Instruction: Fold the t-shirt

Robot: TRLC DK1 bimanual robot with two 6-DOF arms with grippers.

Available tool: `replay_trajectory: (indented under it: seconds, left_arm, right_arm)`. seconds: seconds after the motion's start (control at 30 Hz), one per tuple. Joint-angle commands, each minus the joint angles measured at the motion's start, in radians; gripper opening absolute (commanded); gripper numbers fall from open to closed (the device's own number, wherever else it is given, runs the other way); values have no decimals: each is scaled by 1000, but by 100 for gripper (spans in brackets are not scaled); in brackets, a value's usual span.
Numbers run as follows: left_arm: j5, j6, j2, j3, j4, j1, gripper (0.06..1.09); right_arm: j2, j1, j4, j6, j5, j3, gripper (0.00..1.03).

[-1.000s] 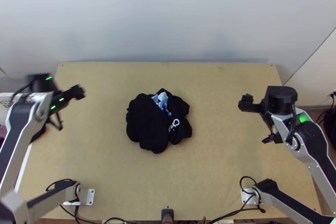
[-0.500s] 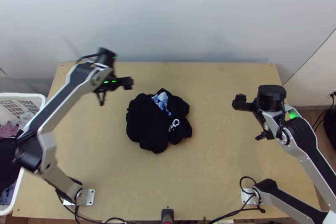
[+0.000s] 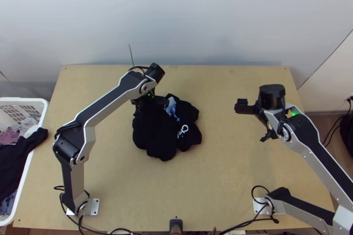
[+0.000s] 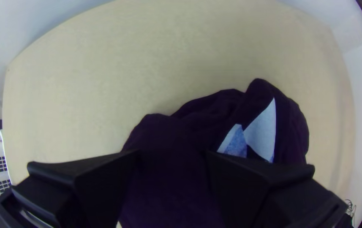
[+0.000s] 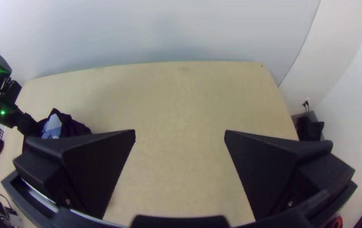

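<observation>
The t-shirt (image 3: 154, 133) lies bunched near the worktop's (image 3: 229, 173) middle, surely soft and floppy; I'd pinch its rim. Left gripper (image 4: 171, 155) and right gripper (image 5: 180, 136) have fingers apart.

T-shirt (image 3: 156, 131): black, bunched into a low, rumpled heap, lying flat on the table (image 3: 229, 169), around its middle and slightly toward its left side, well in from every edge. Two rounded lobes showed, the left one broad and plain, the right one smaller and bearing white print (image 3: 184, 128), with a crease running between them. A light-blue and white patterned patch (image 3: 172, 110) showed at the crease, on the part toward the table's far edge; sleeves and collar could not be told apart.
</observation>
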Motion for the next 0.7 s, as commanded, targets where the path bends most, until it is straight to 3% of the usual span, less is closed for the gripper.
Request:
replay_trajectory:
  seconds: [0.0,0.13,0.2,0.47,0.67]
  left_arm:
    - [-79,6,35,10,-20,-25,58]
    - [-103,13,14,14,-7,-27,20]
    - [-125,13,1,17,-7,-31,10]
    - [-152,8,-57,33,-7,-35,10]
    - [-163,10,-78,48,-24,-36,10]
  right_arm:
    - [48,23,14,13,-80,4,98]
    - [82,51,14,25,-112,13,98]
    - [93,78,14,28,-133,10,98]
    - [145,219,11,89,-342,-24,98]
    - [264,339,14,128,-407,4,98]
